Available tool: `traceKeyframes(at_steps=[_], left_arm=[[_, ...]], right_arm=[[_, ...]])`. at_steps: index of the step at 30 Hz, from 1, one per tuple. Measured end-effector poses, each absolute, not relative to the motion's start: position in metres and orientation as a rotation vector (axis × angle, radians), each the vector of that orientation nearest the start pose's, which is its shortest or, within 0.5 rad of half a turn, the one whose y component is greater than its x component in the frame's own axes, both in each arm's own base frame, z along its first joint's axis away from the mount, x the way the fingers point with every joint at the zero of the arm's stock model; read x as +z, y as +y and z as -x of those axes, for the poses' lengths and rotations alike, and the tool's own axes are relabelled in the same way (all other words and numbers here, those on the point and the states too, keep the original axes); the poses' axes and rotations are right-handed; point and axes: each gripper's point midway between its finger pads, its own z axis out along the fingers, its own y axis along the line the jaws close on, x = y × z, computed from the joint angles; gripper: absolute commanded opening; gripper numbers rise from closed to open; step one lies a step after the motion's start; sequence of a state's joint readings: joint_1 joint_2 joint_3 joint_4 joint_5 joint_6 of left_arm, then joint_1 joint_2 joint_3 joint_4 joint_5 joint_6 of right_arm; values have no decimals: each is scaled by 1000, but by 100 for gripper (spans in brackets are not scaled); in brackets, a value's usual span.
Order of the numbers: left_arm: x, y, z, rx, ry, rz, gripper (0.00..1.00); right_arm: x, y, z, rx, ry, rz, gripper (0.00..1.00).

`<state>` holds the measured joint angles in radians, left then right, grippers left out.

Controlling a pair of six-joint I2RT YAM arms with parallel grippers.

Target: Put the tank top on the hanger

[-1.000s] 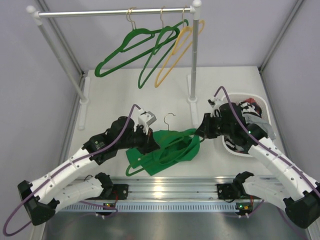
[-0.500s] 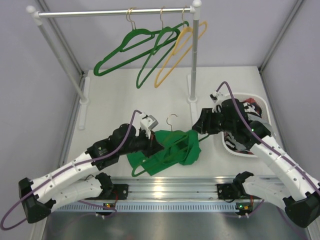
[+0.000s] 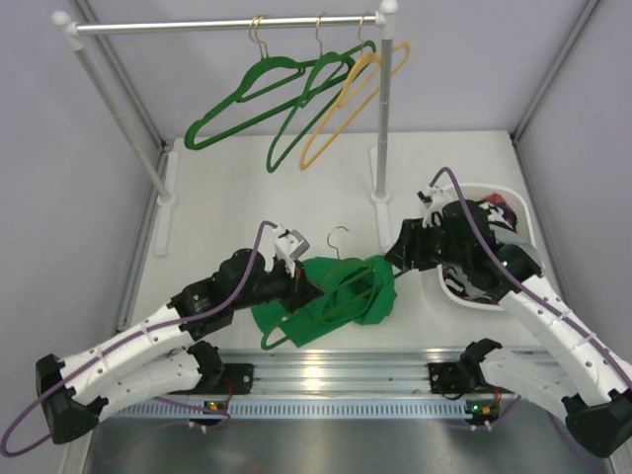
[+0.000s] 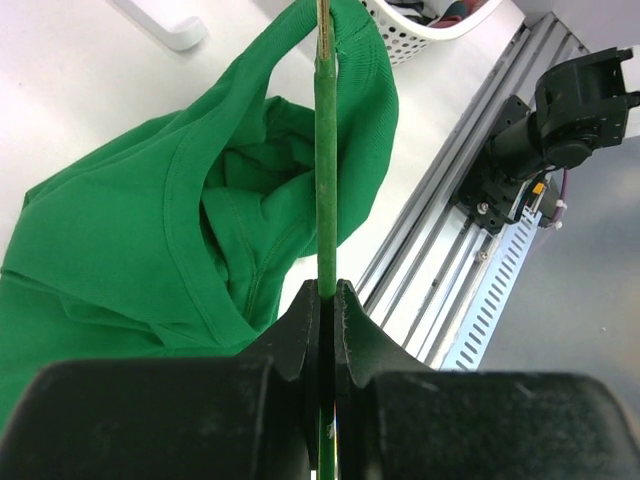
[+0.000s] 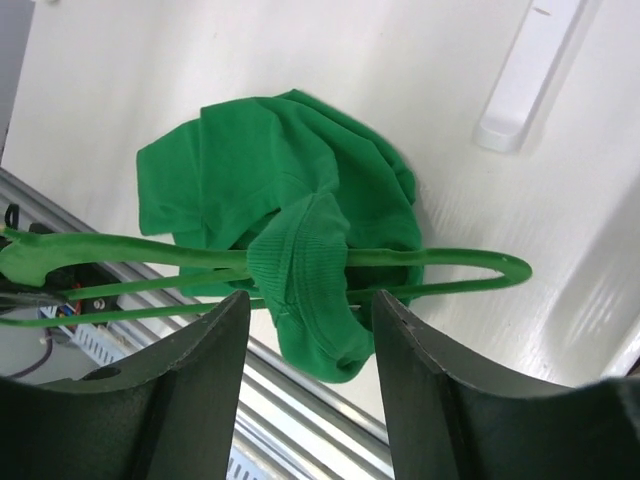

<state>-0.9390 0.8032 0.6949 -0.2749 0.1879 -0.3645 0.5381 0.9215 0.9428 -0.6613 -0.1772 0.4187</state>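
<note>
pinching the hanger (image 4: 325,150) edge-on, my left gripper (image 4: 325,300) is clamped tight on its thin green bar, which runs straight ahead from the fingertips. the tank top (image 4: 150,230) lies bunched on the table just ahead and to the left of those fingers, with one strap looped over the far end of the hanger. my right gripper (image 5: 310,305) hovers above that same end, fingers apart and nothing held. the looped strap lies directly below the gap, and the hanger's curved tip lies to the right of it. beside my right wrist, a white basket (image 3: 494,190) sits on the table.
</note>
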Motion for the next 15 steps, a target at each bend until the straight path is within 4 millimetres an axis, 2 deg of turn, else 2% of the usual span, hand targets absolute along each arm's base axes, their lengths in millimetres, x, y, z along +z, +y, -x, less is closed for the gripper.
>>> traceKeyframes(at_steps=[7, 15], left_arm=[[206, -280, -140, -1057, 1924, -735, 0], [195, -299, -150, -1076, 1917, -748, 0]], right_arm=[[238, 191, -211, 774, 2153, 348, 52], [247, 210, -204, 811, 2085, 455, 58]])
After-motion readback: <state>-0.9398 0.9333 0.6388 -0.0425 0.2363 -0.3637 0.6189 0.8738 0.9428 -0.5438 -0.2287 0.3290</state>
